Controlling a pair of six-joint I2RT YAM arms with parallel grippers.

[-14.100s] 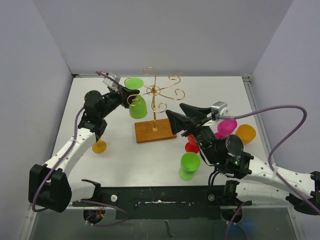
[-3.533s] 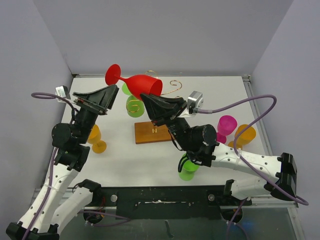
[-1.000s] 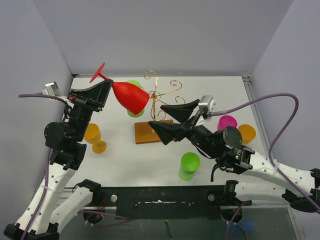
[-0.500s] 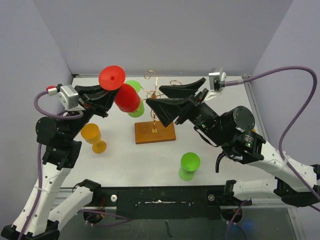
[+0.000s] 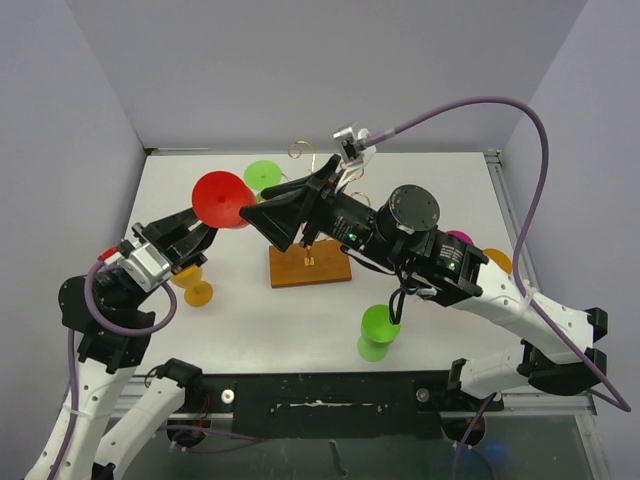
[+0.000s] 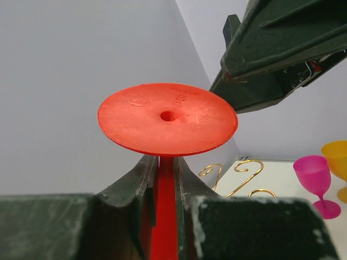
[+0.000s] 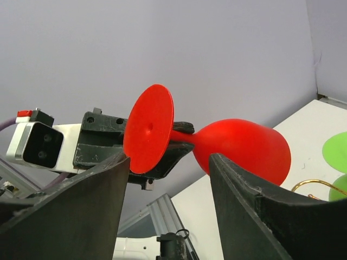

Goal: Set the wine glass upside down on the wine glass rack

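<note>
1. The white tabletop (image 5: 460,186) carried everything.
2. The right arm (image 5: 480,290) stretched leftward above the rack. The right end effector (image 5: 258,200) had its fingers spread wide apart beside the red glass.
3. The left arm (image 5: 95,330) stood bent at near left. The left end effector (image 6: 162,168) was clamped on the red stem.
4. One wine glass rack (image 5: 310,265) stood mid-tabletop.
5. One red wine glass (image 5: 222,198) was held aloft left of the rack, foot uppermost.
6. There were two green glasses, the front green glass (image 5: 378,330) and the rear green glass (image 5: 263,176). There were two orange, the left orange glass (image 5: 195,287) and the right orange glass (image 5: 497,262), and one pink glass (image 6: 313,174).
</note>
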